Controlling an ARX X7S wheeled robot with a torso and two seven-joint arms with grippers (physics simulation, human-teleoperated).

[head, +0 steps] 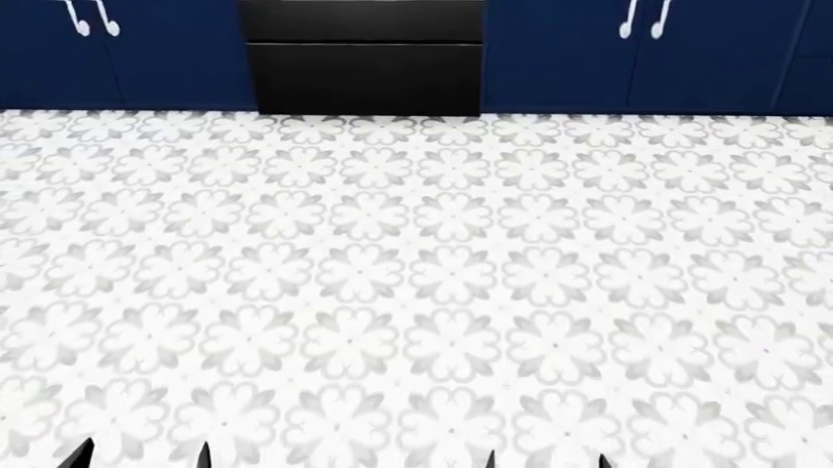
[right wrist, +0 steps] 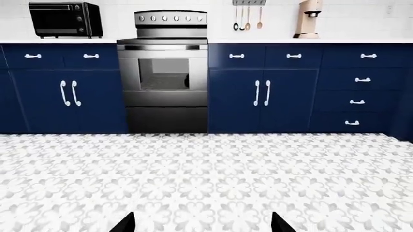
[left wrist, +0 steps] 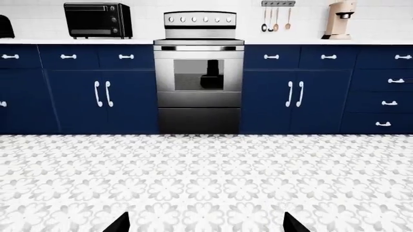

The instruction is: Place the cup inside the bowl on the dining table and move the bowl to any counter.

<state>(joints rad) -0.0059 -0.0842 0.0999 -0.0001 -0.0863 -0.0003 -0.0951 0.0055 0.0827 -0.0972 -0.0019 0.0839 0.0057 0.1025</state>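
Nothing of the task looks done: no cup, bowl or dining table in any view, so I can't say where they are; my read is the robot has yet to find the table, probably behind or off to a side. Both claws empty. Left claw [left wrist: 206, 226] shows only two dark fingertips at the frame edge, spread wide with bare floor between; right claw [right wrist: 202, 224] same, wide, holding nothing. Head view shows the tips of both at 6 o'clock, low over the tiled floor [head: 416, 292]. Ahead at 12 o'clock: navy cabinets [right wrist: 264, 92] run wall to wall with the stove [right wrist: 164, 72] set in the middle. The white countertop [right wrist: 310, 40] tops the cabinets and is the likely drop-off for the bowl later. On it: toaster oven [right wrist: 65, 19] at 10 o'clock, coffee machine [right wrist: 308, 19] at 1 o'clock, utensils [right wrist: 247, 17] hanging between them on the wall. Bare stretches of countertop lie just right of the stove and right of the coffee machine. Room to move: floor is open from the claws up to the cabinet fronts, nothing on it. The hard edge is the cabinet line and the stove front. Left to do, as I judge: locate table, cup into bowl, carry bowl here.
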